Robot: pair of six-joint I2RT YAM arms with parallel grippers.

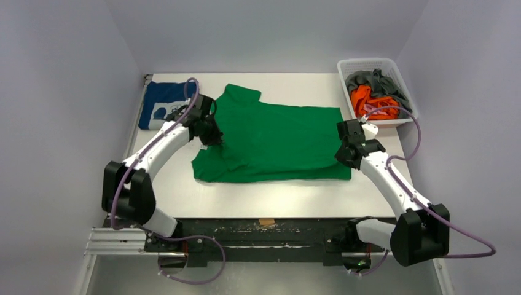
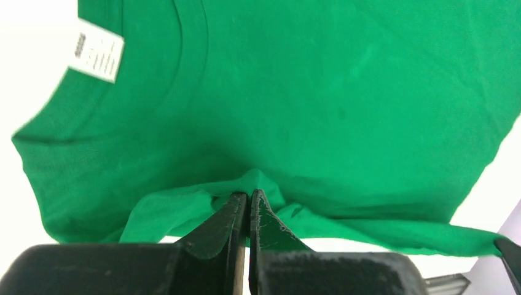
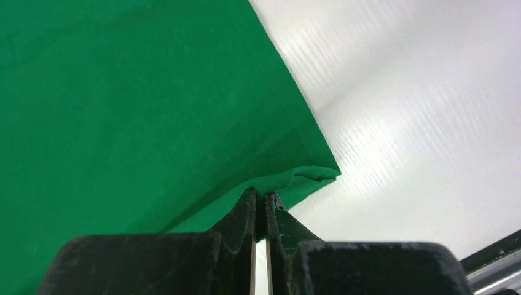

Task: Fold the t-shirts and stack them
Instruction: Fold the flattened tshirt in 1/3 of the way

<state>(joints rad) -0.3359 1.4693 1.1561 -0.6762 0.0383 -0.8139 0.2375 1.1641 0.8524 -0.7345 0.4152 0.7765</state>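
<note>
The bright green t-shirt (image 1: 276, 138) lies spread across the middle of the white table (image 1: 276, 200), one sleeve sticking out at the back left. My left gripper (image 1: 212, 138) is shut on a pinch of the green t-shirt (image 2: 307, 92) near its collar end, and a white label (image 2: 95, 50) shows at the neck. My right gripper (image 1: 344, 153) is shut on the green t-shirt (image 3: 123, 110) at its hem corner. The navy blue t-shirt (image 1: 158, 103) with a white print lies folded at the back left. Orange (image 1: 367, 99) and grey (image 1: 372, 80) t-shirts sit in a basket.
A white plastic basket (image 1: 349, 64) stands at the back right corner of the table. White walls close in the table at the back and both sides. A metal rail (image 1: 123, 243) carries the arm bases at the near edge.
</note>
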